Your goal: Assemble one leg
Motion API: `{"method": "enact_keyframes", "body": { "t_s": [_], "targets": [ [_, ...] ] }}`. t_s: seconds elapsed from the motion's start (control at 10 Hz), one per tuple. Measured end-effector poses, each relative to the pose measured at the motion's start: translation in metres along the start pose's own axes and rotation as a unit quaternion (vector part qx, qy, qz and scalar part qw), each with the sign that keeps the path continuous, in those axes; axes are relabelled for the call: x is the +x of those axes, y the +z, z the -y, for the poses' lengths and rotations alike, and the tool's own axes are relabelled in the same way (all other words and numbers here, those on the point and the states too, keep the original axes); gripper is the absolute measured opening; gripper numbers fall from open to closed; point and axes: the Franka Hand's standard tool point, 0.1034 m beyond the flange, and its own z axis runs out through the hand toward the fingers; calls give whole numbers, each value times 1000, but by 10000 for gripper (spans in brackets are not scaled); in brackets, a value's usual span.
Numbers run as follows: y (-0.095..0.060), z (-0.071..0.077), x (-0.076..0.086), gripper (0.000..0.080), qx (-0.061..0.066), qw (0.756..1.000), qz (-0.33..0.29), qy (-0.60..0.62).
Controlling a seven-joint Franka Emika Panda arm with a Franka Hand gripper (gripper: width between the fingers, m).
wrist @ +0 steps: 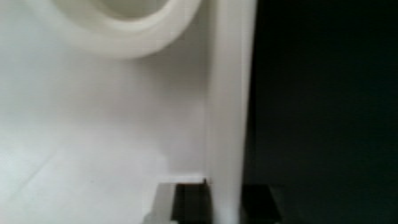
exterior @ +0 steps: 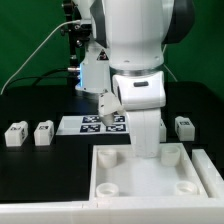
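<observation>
Four small white legs with tags lie on the black table in the exterior view: two at its left (exterior: 15, 133) (exterior: 44, 132) and two at its right (exterior: 183, 126). None is held. The large white panel (exterior: 150, 180) with round corner sockets lies at the front. My gripper (exterior: 147, 152) points down at the panel's back rim. In the wrist view my gripper (wrist: 228, 205) straddles the panel's upright rim wall (wrist: 231, 100), one dark finger (wrist: 191, 205) inside and the other outside, both tight against it. A round socket (wrist: 134, 25) shows beyond.
The marker board (exterior: 100, 124) lies behind the panel, left of my arm. Dark camera gear and cables (exterior: 75, 50) stand at the back before a green backdrop. The black table (wrist: 329, 110) shows beside the panel's rim.
</observation>
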Motion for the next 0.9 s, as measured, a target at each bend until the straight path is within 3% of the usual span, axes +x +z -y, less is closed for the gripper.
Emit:
{"method": "enact_keyframes", "body": {
  "t_s": [0.2, 0.7, 0.9],
  "targets": [
    [0, 0, 14, 65, 5, 1000, -3, 7],
    [4, 0, 12, 73, 7, 1000, -4, 7],
    [4, 0, 11, 457, 7, 1000, -4, 8]
  ]
}}
